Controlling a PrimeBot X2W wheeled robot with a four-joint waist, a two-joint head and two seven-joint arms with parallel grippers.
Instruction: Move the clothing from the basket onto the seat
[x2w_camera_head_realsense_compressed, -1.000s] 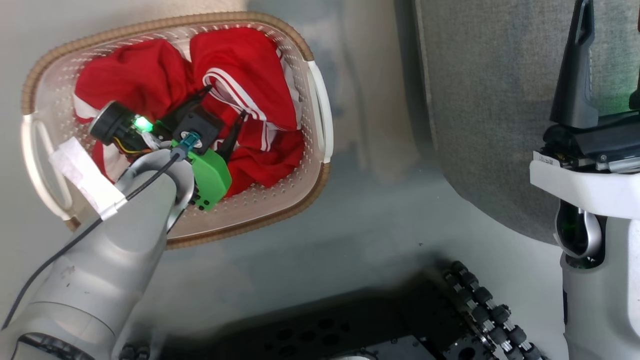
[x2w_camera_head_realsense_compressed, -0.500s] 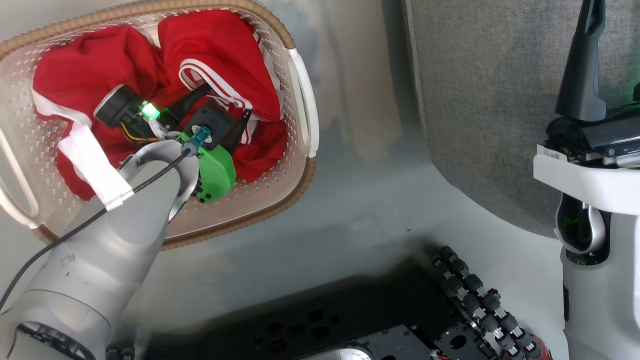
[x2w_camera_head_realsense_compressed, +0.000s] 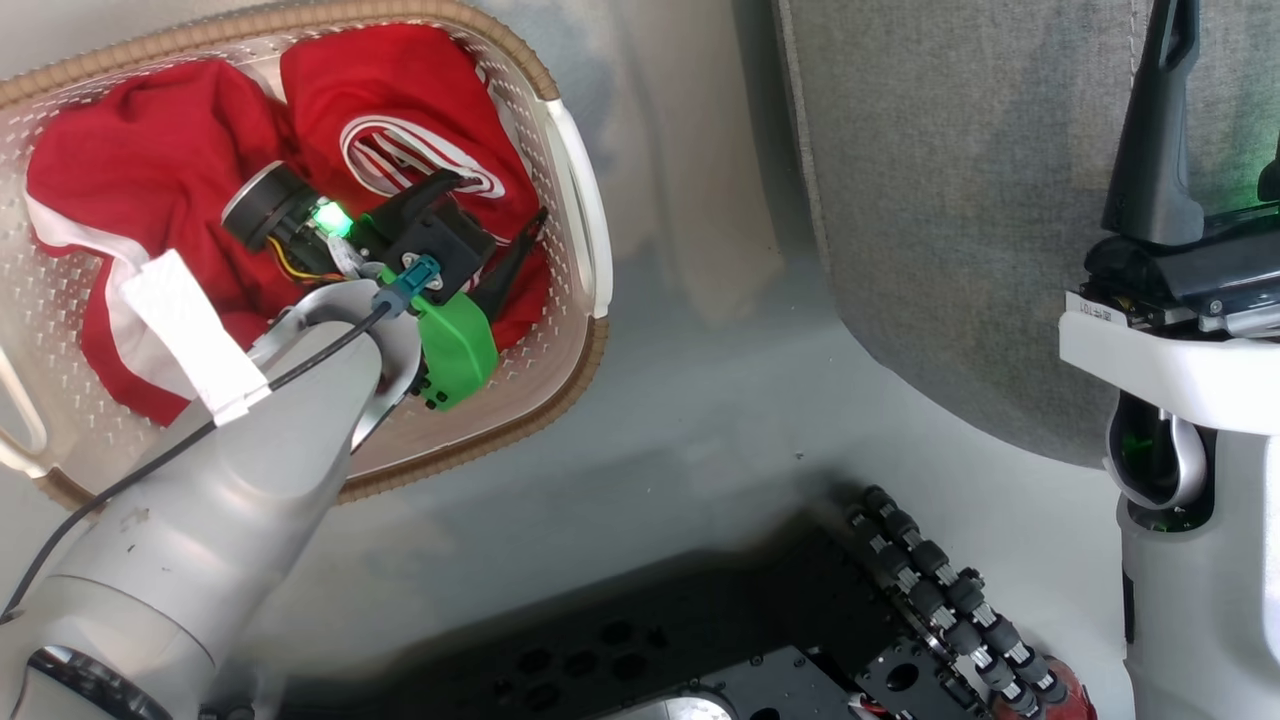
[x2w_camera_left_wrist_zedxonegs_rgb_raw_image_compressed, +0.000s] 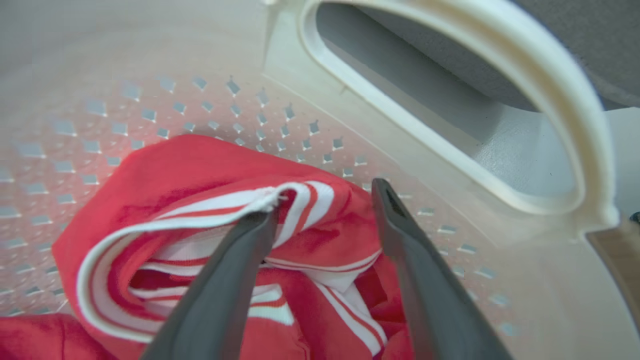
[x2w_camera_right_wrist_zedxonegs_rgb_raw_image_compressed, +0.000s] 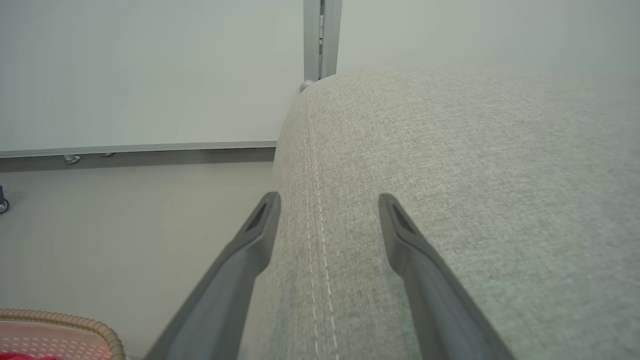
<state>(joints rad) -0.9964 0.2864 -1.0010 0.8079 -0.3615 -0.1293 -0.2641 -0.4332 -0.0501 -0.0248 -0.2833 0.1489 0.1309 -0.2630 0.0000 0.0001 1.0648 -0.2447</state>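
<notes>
The basket (x2w_camera_head_realsense_compressed: 575, 190), cream with a brown rim, stands on the floor at the upper left. Red clothing (x2w_camera_head_realsense_compressed: 150, 170) with white striped trim fills it. My left gripper (x2w_camera_head_realsense_compressed: 498, 195) is down inside the basket near its right handle, jaws open. In the left wrist view the left gripper (x2w_camera_left_wrist_zedxonegs_rgb_raw_image_compressed: 325, 200) straddles a raised fold of the striped clothing (x2w_camera_left_wrist_zedxonegs_rgb_raw_image_compressed: 200, 165), one finger touching the white trim, close to the basket wall (x2w_camera_left_wrist_zedxonegs_rgb_raw_image_compressed: 150, 100). The grey seat (x2w_camera_head_realsense_compressed: 950, 200) lies at the upper right. My right gripper (x2w_camera_right_wrist_zedxonegs_rgb_raw_image_compressed: 327, 197) hovers open over the seat (x2w_camera_right_wrist_zedxonegs_rgb_raw_image_compressed: 475, 200) with nothing in it.
Pale floor (x2w_camera_head_realsense_compressed: 700, 400) separates the basket from the seat. My dark base with roller wheels (x2w_camera_head_realsense_compressed: 930, 600) sits at the bottom. A wall and baseboard (x2w_camera_right_wrist_zedxonegs_rgb_raw_image_compressed: 150, 147) stand beyond the seat's rounded edge. The basket's corner (x2w_camera_right_wrist_zedxonegs_rgb_raw_image_compressed: 100, 325) shows low in the right wrist view.
The head camera has shifted, sliding the whole scene left. Within the basket my left gripper has moved toward the right handle, and the striped trim has bunched into a loop by its fingers.
</notes>
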